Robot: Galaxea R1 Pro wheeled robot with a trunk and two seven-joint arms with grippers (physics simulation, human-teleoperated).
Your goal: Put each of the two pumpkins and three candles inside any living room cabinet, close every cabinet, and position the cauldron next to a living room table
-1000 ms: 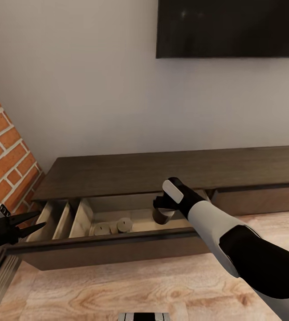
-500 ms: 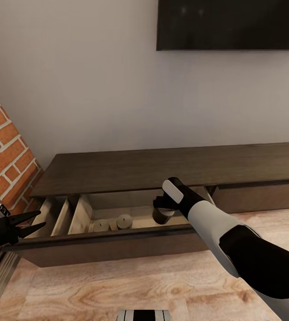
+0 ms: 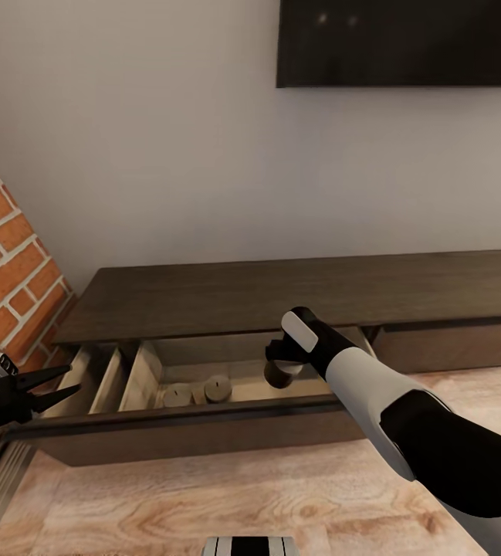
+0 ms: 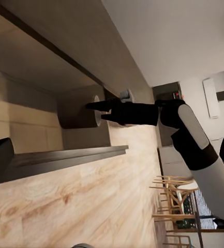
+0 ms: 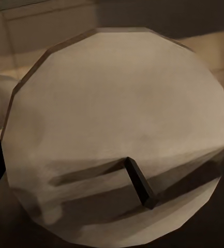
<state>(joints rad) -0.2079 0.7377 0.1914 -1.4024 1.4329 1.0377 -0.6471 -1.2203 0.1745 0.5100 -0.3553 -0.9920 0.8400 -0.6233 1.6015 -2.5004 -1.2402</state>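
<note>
1. The candle I am carrying is a stubby grey-brown cylinder, hanging over the open drawer of the cabinet, above the right part of its wide compartment.
2. My right gripper has its fingers pinched on that candle; through my right wrist camera its flat pale top with the small dark wick is right in front of me.
3. From my left wrist camera the same candle sits between the black right fingers, just above the drawer floor.
4. Two more candles stand upright inside the drawer, close together, to the left of the one I hold; the second is a little nearer the front.
5. Wooden dividers split the left end of the drawer into narrow slots.
6. My left gripper hovers at the drawer's left end, its two black fingers spread apart with nothing between them.
7. The cabinet runs along a pale wall, with a brick column to its left, a dark screen above, and a wood floor in front.
</note>
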